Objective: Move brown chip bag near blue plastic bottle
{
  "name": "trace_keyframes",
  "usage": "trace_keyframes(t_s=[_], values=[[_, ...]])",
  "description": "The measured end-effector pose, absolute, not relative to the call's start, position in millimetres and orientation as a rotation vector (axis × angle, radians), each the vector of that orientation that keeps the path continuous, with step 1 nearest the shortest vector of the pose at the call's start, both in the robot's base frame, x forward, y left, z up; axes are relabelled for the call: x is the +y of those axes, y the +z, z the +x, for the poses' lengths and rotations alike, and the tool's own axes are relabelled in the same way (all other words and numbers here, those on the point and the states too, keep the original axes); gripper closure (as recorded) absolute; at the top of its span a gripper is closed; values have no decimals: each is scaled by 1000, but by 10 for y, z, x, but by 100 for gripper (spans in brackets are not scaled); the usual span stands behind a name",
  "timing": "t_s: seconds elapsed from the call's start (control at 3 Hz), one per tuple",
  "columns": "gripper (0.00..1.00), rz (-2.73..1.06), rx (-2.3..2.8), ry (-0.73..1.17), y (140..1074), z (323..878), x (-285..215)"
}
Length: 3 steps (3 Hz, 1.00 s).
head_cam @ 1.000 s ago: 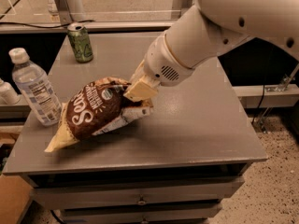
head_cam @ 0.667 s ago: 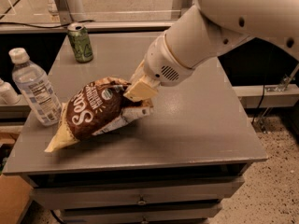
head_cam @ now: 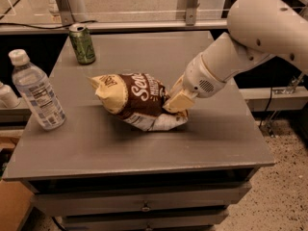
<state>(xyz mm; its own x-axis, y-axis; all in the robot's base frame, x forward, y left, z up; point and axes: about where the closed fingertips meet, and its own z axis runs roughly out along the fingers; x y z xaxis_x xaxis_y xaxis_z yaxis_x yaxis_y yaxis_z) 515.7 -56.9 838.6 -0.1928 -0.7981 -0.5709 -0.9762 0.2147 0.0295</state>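
Observation:
The brown chip bag [head_cam: 137, 99] lies on its side in the middle of the grey table [head_cam: 144, 148], with its cream end pointing left and its white lettering facing up. My gripper [head_cam: 174, 104] is at the bag's right end and is opening. The blue plastic bottle [head_cam: 37, 91] stands upright near the table's left edge, with its white cap on. A clear gap of table separates it from the bag's left end.
A green drink can [head_cam: 83, 43] stands at the table's back left corner. My white arm [head_cam: 240, 52] reaches in from the upper right. A metal rail [head_cam: 144, 25] runs behind the table. Drawers sit below the front edge.
My gripper has moved right and a little toward the front, taking the bag with it. The bag's cream end has swung from lower left to upper left. The gap to the bottle is wider.

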Motion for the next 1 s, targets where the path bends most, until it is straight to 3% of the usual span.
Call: trace_keyframes(t_s=[1.0], values=[[13,-1643,2057,547,8451,5148,-559]])
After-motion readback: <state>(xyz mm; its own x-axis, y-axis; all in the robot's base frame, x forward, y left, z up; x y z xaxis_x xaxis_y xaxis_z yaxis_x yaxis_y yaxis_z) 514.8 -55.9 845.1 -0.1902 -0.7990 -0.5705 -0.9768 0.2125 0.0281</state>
